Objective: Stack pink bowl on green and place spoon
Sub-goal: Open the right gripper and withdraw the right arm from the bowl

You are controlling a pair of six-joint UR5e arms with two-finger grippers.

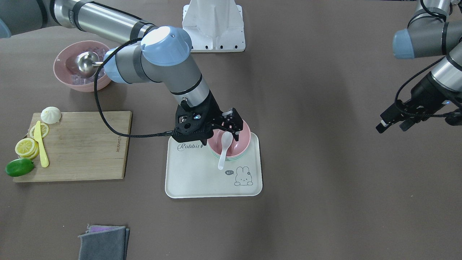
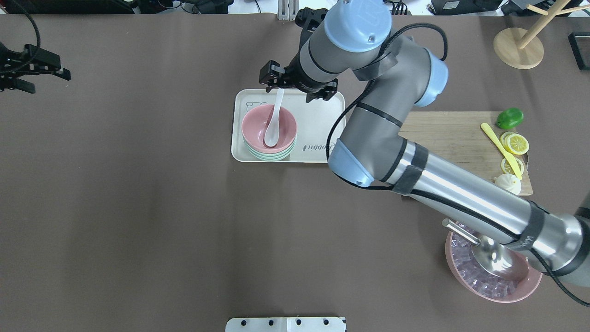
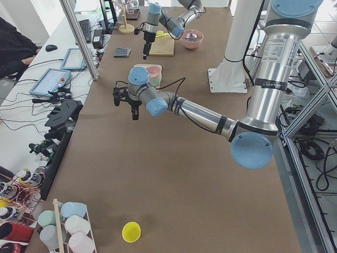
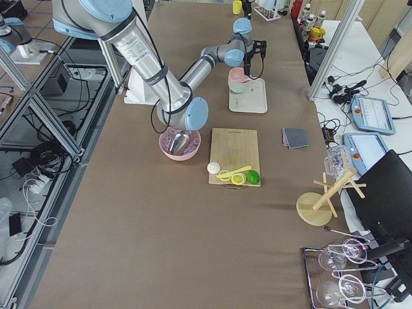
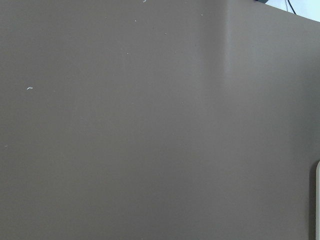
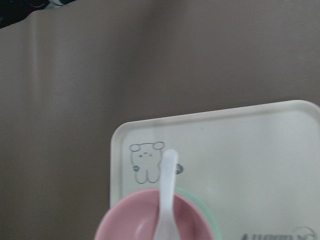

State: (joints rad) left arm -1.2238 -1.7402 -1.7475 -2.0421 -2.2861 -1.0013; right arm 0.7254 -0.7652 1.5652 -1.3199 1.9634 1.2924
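Hanging over the brown tabletop at the overhead view's far left, the left gripper has its fingers spread and holds nothing. Toward the middle, on a white rabbit-print plastic tray, the small pink bowl sits nested on the pale green bowl. The white plastic spoon lies in it, handle leaning over the rim. Above the tray the right gripper hovers, fingers apart, gripping nothing. Further right lies a wooden cutting board.
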